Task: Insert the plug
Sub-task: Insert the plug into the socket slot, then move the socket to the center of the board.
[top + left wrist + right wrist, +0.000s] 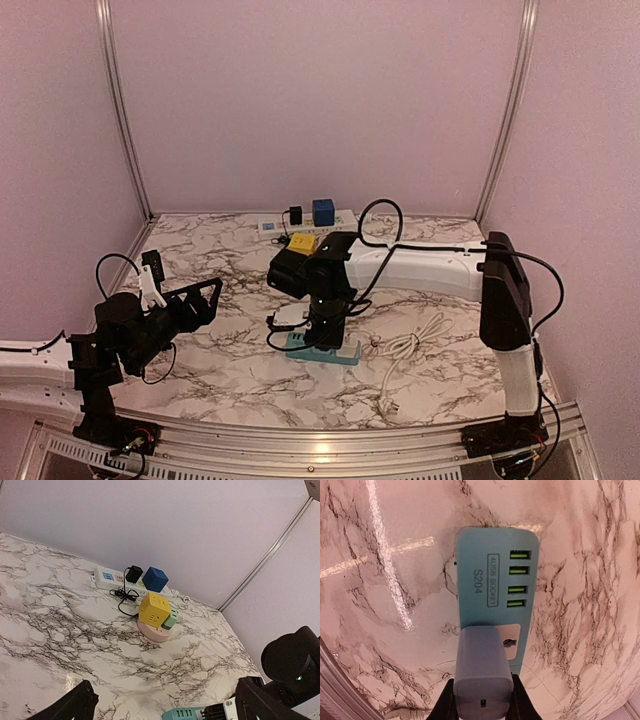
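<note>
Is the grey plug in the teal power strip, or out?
Cannot tell. The right gripper holds the grey plug over the teal power strip's white socket panel; its prongs are hidden.

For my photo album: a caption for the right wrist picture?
Right gripper holding a grey plug at a blue power strip.

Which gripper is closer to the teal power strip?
Right. The right gripper holds the plug directly over the teal power strip; the left gripper is open, apart to its left.

The power strip (496, 595) is teal with green ports (519, 555), the plug (482, 672) pale grey, the table (385, 610) veined marble.
</note>
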`<action>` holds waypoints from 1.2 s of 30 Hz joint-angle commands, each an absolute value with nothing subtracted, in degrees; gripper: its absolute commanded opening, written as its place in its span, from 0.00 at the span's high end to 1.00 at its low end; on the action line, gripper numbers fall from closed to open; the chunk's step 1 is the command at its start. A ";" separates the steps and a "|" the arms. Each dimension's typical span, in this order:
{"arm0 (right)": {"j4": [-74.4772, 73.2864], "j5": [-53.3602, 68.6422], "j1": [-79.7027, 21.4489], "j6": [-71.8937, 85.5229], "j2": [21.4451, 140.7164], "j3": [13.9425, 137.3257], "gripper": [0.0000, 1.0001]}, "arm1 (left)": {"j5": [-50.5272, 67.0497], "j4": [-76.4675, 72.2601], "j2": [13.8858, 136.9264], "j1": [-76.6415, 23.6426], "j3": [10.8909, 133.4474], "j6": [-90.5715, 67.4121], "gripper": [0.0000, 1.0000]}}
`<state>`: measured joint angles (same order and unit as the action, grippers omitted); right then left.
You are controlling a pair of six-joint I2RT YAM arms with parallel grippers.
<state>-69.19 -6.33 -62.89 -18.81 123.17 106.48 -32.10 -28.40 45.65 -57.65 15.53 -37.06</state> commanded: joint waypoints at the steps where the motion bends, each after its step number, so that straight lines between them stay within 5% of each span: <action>1: -64.63 -3.48 -62.74 -17.91 122.49 100.50 1.00 | -33.29 -29.16 44.42 -57.30 14.50 -37.10 0.01; 11: -59.56 2.32 -62.08 -18.33 122.90 88.86 1.00 | -33.71 -29.27 43.86 -57.22 13.98 -36.76 0.01; 25: -66.38 0.28 -58.78 -24.53 127.95 98.33 1.00 | -34.61 -27.72 41.81 -57.13 13.36 -37.27 0.01; 36: -64.34 -13.24 -52.35 -32.49 131.82 109.05 1.00 | -33.66 -29.56 44.15 -57.14 13.44 -38.06 0.01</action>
<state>-66.83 -1.80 -57.08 -27.86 124.99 107.74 -33.50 -28.29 44.29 -57.36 14.11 -37.52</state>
